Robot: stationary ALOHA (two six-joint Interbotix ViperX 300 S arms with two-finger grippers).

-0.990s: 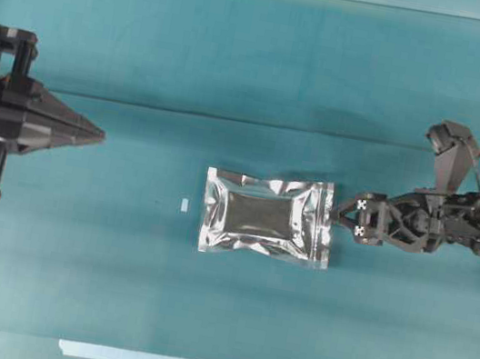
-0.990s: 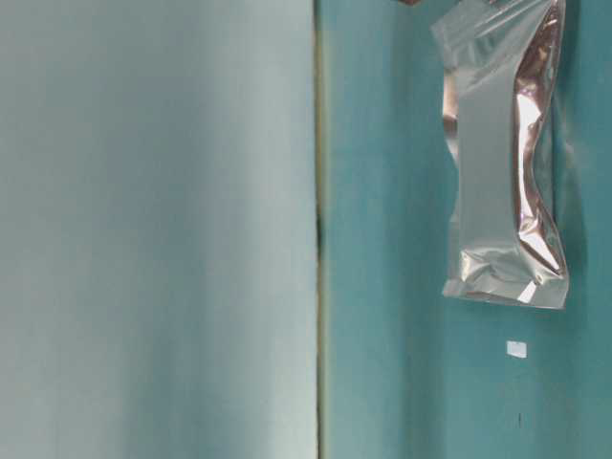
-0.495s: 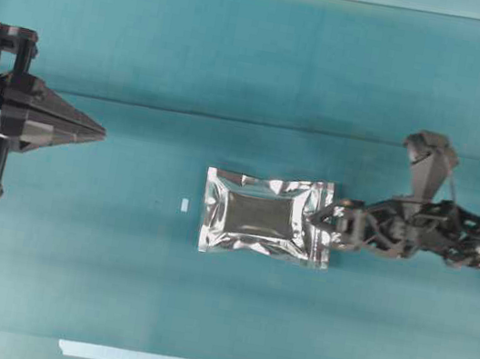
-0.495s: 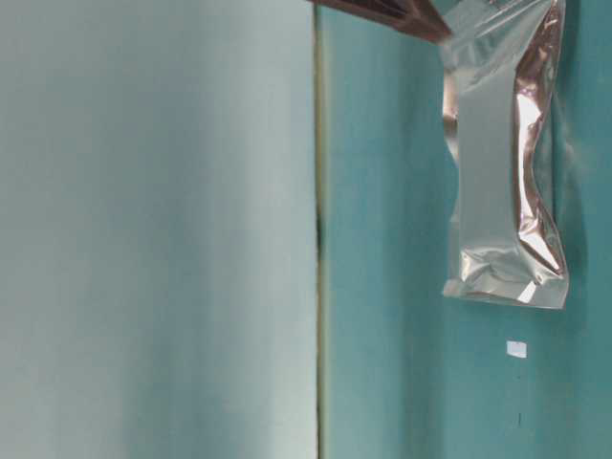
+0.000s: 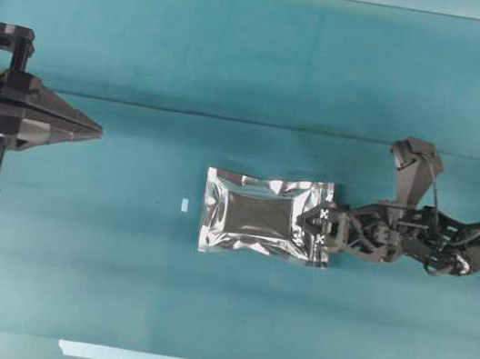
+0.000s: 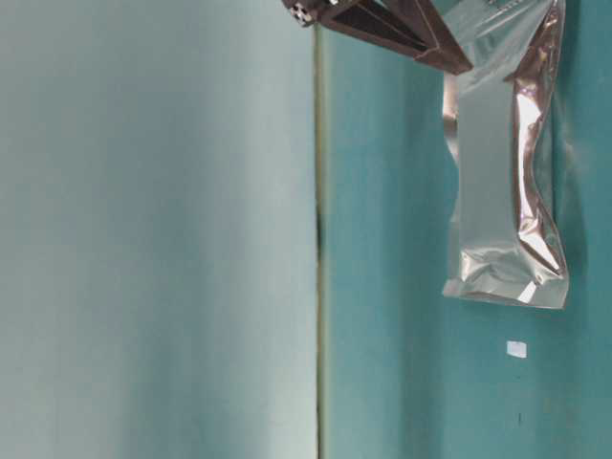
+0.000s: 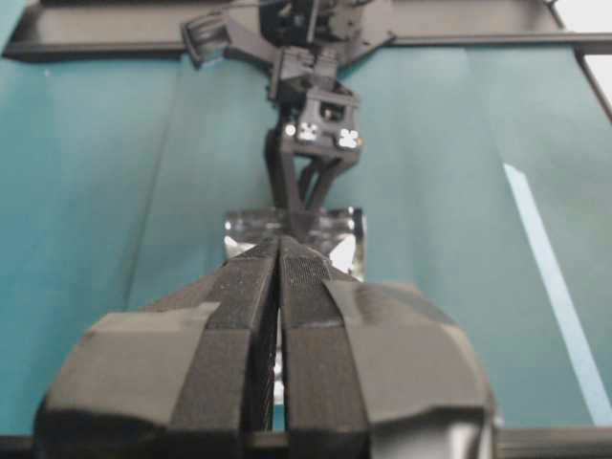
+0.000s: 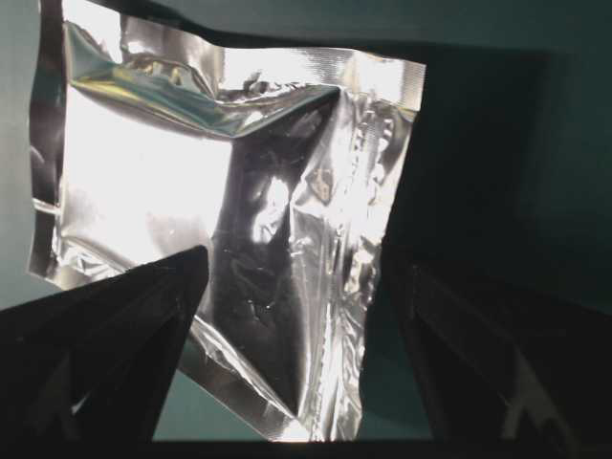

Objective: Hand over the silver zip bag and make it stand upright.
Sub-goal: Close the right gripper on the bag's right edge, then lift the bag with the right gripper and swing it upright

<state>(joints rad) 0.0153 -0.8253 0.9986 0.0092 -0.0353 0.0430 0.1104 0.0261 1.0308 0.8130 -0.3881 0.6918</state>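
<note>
The left gripper (image 5: 92, 129), well to the left of the bag (image 5: 266, 216), is fully closed and holds nothing. The bag lies flat at the centre of the table (image 5: 259, 63) with a small white tag (image 5: 184, 204) just to its left; its contents cannot be seen through the foil. The right gripper (image 5: 314, 233) sits over the bag's right edge with its jaws spread wide, gripping nothing; the table-level view cuts off the bag's top.

Crinkled, glossy silver zip bag (image 5: 267, 217) of foil; my matt black plastic claws; smooth matt teal table cloth (image 5: 259, 63).
</note>
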